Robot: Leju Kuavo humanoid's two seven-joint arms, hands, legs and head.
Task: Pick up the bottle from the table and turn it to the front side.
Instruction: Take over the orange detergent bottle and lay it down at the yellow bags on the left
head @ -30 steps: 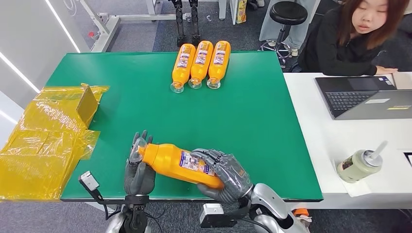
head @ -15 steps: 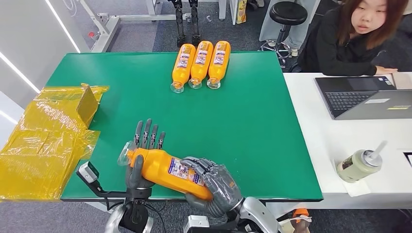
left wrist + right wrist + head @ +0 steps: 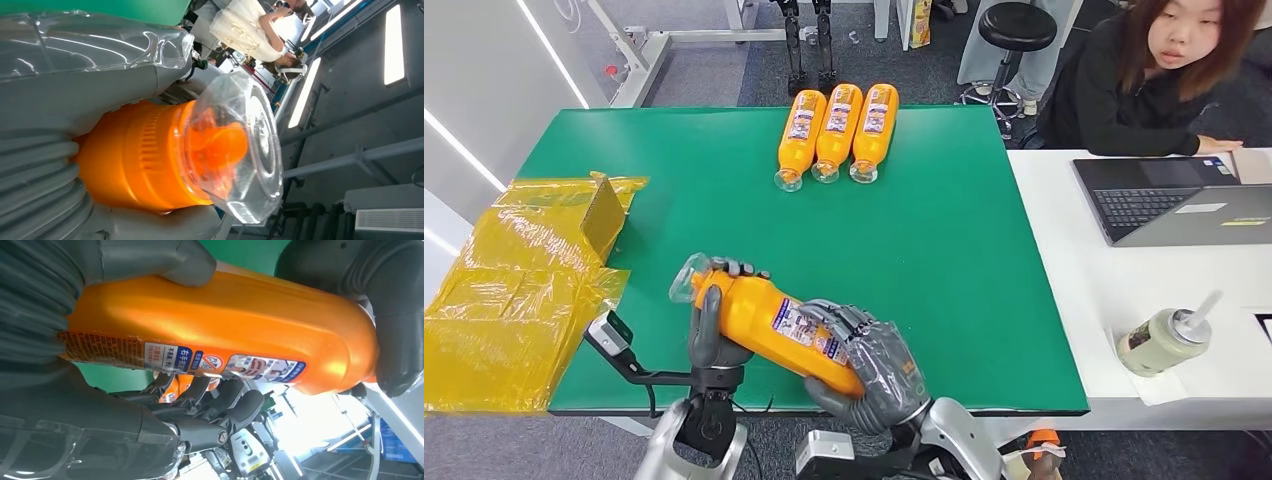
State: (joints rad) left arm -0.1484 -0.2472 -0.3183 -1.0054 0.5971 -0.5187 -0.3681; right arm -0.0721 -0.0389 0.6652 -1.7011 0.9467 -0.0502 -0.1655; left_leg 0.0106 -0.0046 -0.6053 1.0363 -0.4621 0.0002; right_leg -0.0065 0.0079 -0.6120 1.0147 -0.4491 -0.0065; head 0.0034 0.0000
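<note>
Bright, even overhead lighting; wrist views blurred close up, ceiling lights glaring.

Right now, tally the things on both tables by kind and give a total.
Orange bottles: 4, one held in both hands, three lying at the far edge
Yellow bags pile: 1
Laptop: 1
Drink cup: 1
Total: 7

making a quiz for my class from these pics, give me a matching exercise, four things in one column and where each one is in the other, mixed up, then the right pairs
Things
1. held bottle
2. three orange bottles
3. laptop
4. yellow plastic sheets

Places
A. on the white desk, in front of the seated person
B. at the left edge of the green table
C. lying side by side at the table's far edge
D. between the left hand and right hand, near the front edge

Pairs: 1-D, 2-C, 3-A, 4-B
</note>
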